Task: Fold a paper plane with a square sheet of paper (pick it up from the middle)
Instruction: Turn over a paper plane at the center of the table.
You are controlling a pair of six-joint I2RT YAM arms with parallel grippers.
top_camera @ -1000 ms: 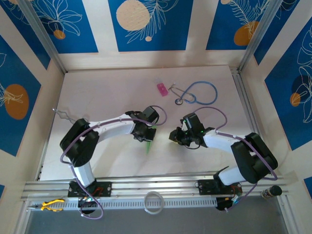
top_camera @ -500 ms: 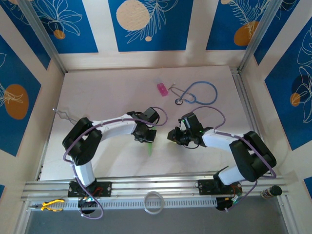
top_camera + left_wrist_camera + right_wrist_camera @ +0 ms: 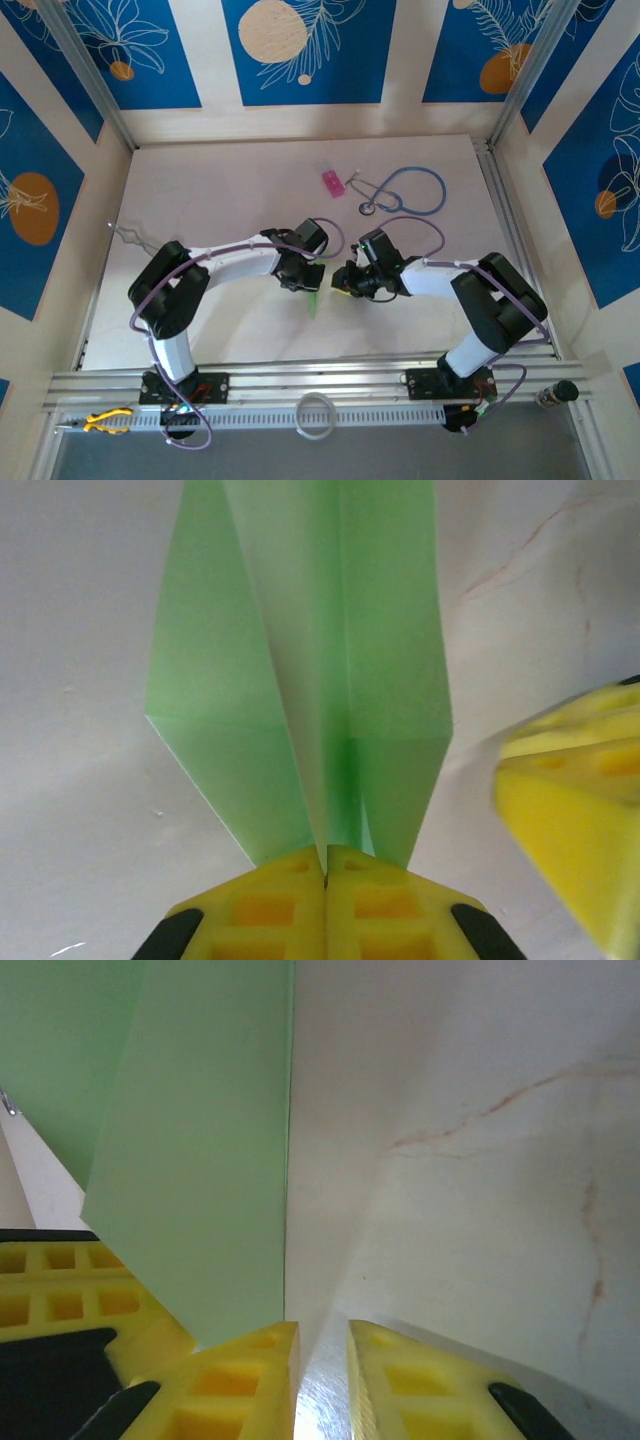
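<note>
White arms (image 3: 235,262) with black joints, purple cables (image 3: 135,310), yellow grid-pocketed gripper fingers (image 3: 270,910).

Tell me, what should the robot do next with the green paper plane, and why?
Probably the right gripper should nudge sideways so the wing edge of the paper plane slips into its narrow gap, then pinch. The left gripper clamps the centre fold, and the wing sits just beside that gap.

You have a light-green paper plane (image 3: 300,660), a pink block (image 3: 332,182), a blue stethoscope (image 3: 371,207) just right of it, and blue wall panels (image 3: 360,80) patterned with white leaves.
</note>
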